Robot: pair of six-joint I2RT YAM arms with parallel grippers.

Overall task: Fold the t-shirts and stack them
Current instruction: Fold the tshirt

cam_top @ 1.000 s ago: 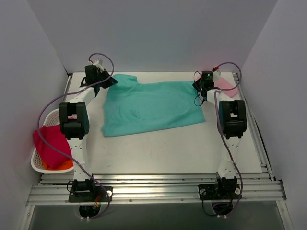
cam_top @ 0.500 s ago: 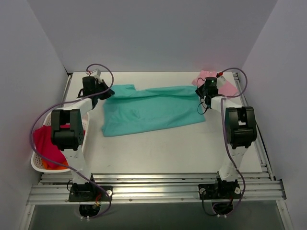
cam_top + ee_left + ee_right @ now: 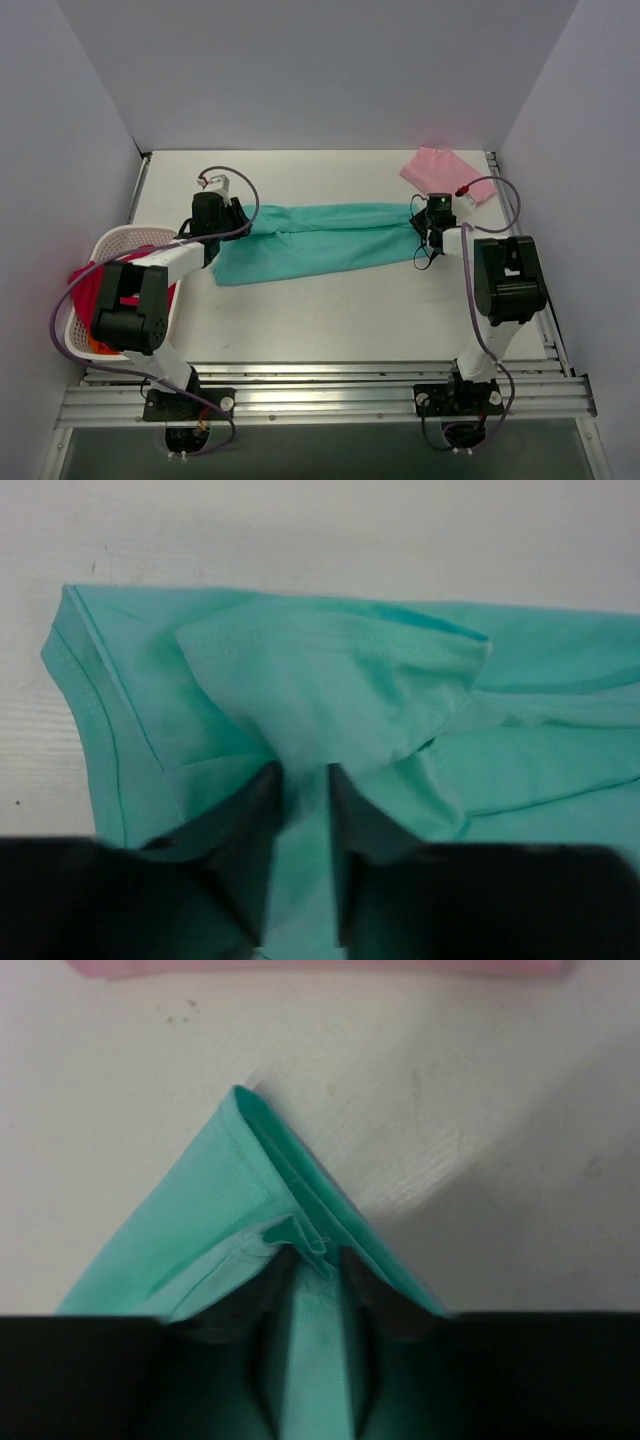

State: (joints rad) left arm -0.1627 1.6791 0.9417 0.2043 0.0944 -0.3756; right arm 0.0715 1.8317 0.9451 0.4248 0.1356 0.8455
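Observation:
The teal-green t-shirt (image 3: 320, 240) lies as a narrow band folded across the middle of the table. My left gripper (image 3: 238, 224) is at its left end and my right gripper (image 3: 421, 216) at its right end. In the left wrist view the left gripper (image 3: 305, 775) stands open, with a strip of the teal shirt (image 3: 330, 670) lying in the gap. The right gripper (image 3: 312, 1260) is also open, with the folded corner of the teal shirt (image 3: 200, 1230) between its fingers. The pale pink t-shirt (image 3: 445, 172) lies folded at the back right, its edge (image 3: 300, 965) just visible.
A white lattice basket (image 3: 112, 240) with red cloth (image 3: 95, 292) and something orange stands at the left edge beside the left arm. Metal rails run along the table's near edge, and walls enclose the left, back and right sides.
Both grippers have pulled the teal shirt's far edge toward the near side, folding it into a narrow band. The jaws of both have parted from shut.

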